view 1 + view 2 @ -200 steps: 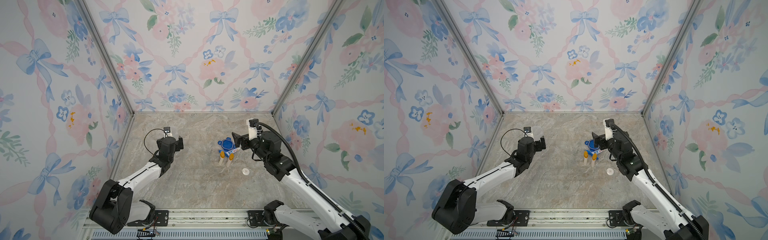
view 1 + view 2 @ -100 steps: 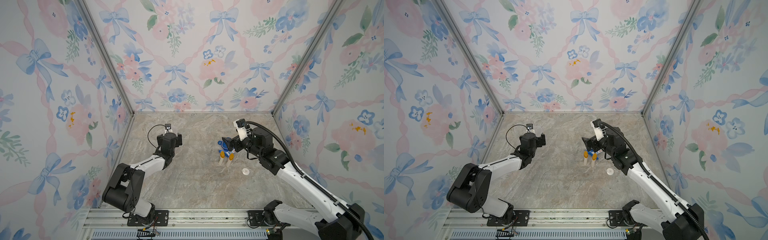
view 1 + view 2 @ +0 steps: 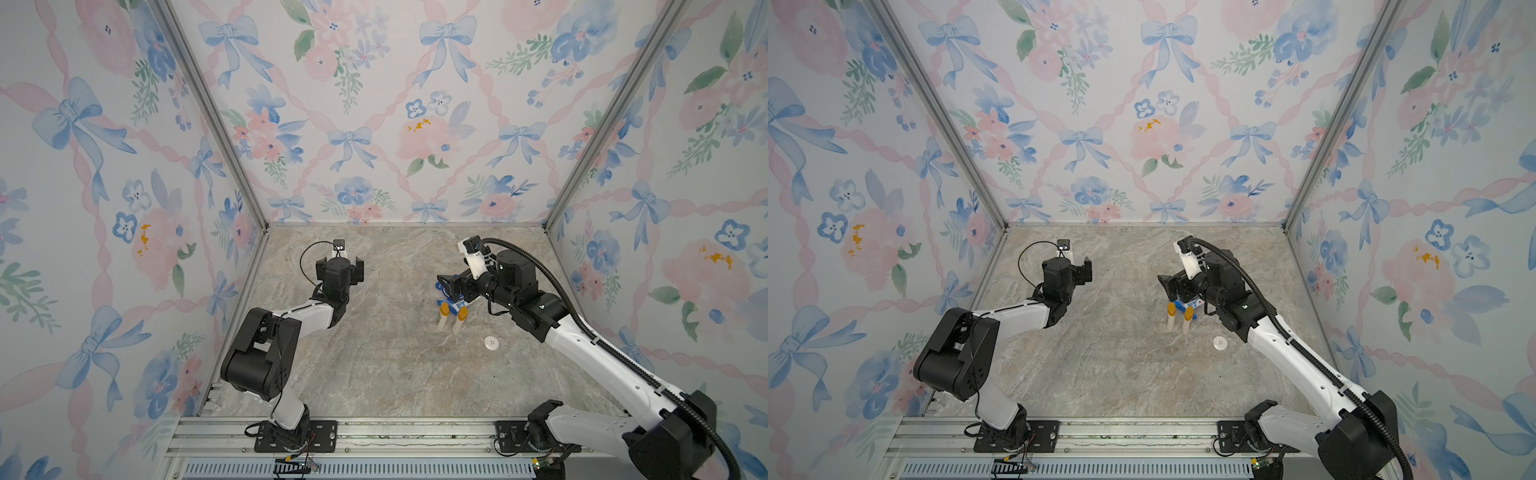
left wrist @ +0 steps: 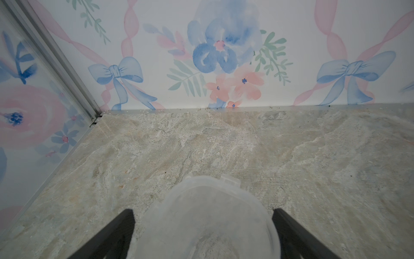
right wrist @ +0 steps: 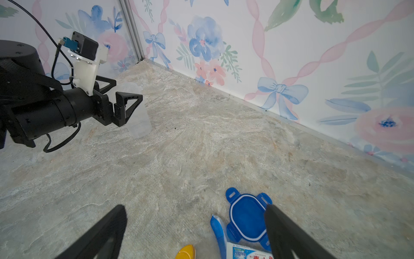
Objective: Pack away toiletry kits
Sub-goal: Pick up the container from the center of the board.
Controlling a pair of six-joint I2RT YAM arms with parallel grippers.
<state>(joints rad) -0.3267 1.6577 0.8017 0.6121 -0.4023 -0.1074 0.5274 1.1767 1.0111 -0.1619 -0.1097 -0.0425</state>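
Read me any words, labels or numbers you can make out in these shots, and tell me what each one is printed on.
White tube with blue-red print: blue and red characters along its side, cut off by the picture's edge and too blurred to read.
Small round white disc: a few tiny dark marks, too small to read.
Blue lid, translucent cup, orange caps: no text visible.

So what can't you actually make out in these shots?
- Translucent plastic cup: base cut off by the left wrist view's edge; hidden behind the left gripper in both top views.
- White tube with blue-red print: mostly cut off in the right wrist view.
- Small round white disc: markings too small.
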